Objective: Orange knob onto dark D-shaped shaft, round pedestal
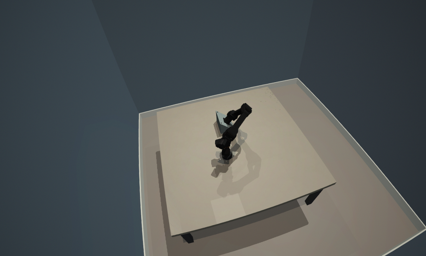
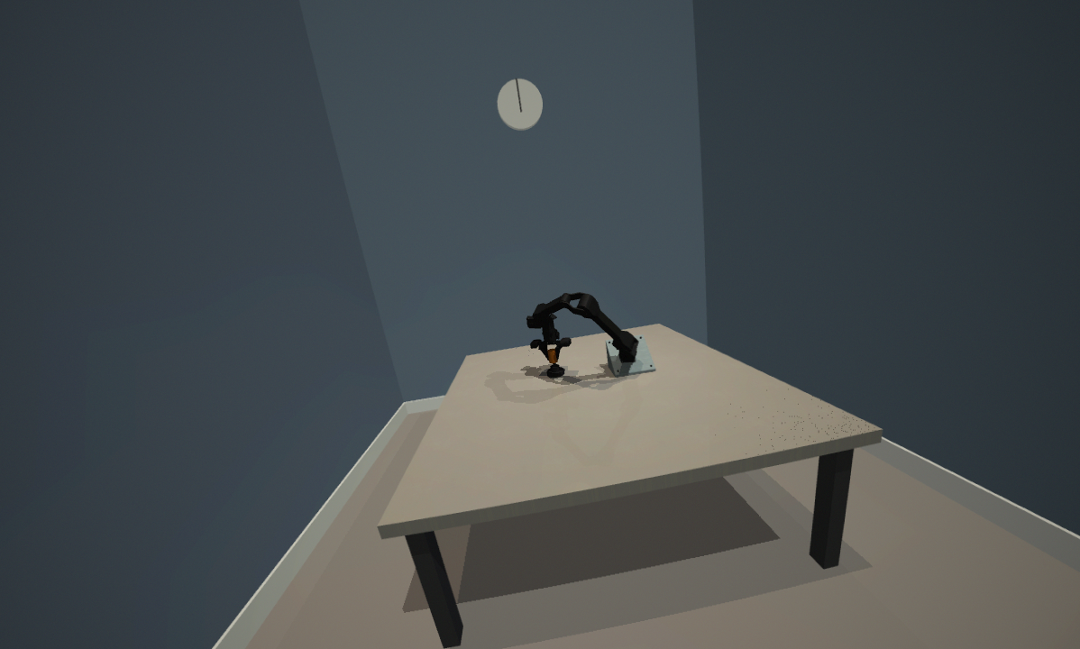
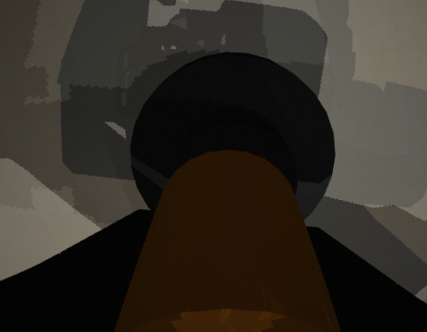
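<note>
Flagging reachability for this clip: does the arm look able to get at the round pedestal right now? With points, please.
Probably yes: the gripper [image 2: 553, 360] [image 3: 227, 234] holds the orange knob [image 2: 553, 354] [image 3: 227, 231] just above the pedestal [image 2: 555, 371] [image 3: 231, 83], and nothing else visibly stands between.

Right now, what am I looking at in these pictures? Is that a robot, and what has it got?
Yes, it's a robot arm, black and bendy like an elbow. Its foot is on a pale slanted block on the table.

One picture looks down from high up. One looks across the room. The last is from the arm's wrist, peeking down past its own fingers.

The gripper, its pinching hand, is squeezing an orange knob. Below that is a round black pedestal. The knob hides whether any shaft is inside it.
</note>
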Motion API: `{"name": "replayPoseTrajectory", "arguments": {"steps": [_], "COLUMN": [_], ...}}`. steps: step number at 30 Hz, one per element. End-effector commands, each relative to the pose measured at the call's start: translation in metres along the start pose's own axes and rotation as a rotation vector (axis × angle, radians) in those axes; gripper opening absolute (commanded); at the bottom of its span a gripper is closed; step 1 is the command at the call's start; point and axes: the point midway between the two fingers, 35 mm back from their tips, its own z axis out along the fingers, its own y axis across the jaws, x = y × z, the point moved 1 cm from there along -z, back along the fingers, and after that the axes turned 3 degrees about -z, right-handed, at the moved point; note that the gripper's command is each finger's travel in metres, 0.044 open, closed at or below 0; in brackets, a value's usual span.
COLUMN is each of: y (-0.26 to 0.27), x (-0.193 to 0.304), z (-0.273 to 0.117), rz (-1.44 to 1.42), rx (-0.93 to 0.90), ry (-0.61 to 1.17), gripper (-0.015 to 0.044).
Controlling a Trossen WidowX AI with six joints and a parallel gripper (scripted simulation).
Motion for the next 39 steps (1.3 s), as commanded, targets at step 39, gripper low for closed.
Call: {"name": "replayPoseTrajectory", "arguments": {"steps": [39], "y": [0.002], "x": [-0.0002], "z": [-0.002], "rz": [0.222], "rx": [-0.005], "ry": [-0.001], "gripper": [0.0]}}
